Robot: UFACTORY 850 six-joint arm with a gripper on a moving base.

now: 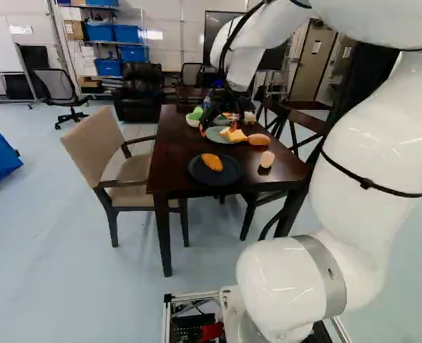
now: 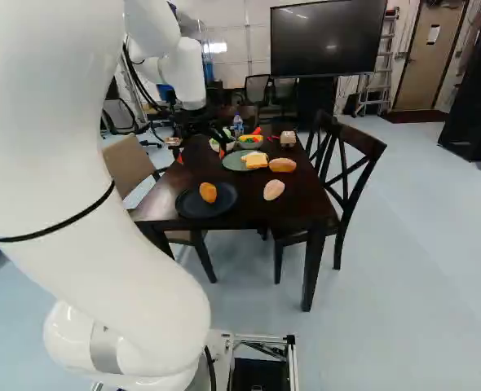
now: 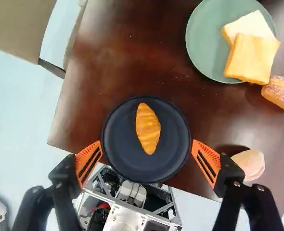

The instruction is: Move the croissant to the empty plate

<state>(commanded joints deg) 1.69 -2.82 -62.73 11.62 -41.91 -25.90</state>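
Plainly, my black two-fingered claw (image 2: 200, 155) stands wide, its orange pads slotted. The ridged, golden-brown, tapered croissant (image 3: 148, 129) lies on a round, matte black plate (image 3: 122, 147) on glossy dark wood (image 3: 118, 57).

Dark wooden table (image 2: 228, 183), beige armchair (image 1: 96, 153), pale blue floor (image 1: 75, 286)

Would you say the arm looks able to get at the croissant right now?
Probably yes: the gripper is open, and the croissant lies uncovered on the dark plate, with nothing between them.
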